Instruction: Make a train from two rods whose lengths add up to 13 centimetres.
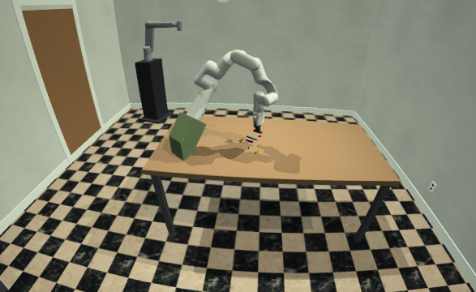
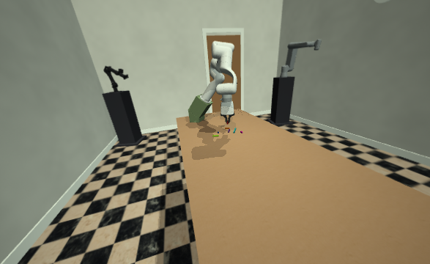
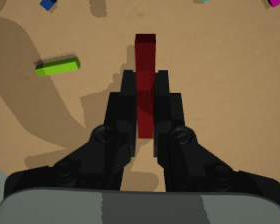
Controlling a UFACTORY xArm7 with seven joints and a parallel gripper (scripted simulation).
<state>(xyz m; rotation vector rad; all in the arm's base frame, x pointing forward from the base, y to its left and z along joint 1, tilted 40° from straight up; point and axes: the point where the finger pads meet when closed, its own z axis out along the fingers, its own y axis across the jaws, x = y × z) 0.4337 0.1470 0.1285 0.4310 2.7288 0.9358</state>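
Observation:
My gripper (image 3: 145,89) is shut on a red rod (image 3: 145,83) and holds it above the table; it also shows in the top view (image 1: 257,130). In the top view the rods lie in a small cluster (image 1: 250,142) under the gripper, with an orange rod (image 1: 241,139) at its left.
A green box (image 1: 186,135) stands tilted at the table's left end by the arm's base. Black pedestals with other arms (image 2: 121,110) stand on the floor beside the table.

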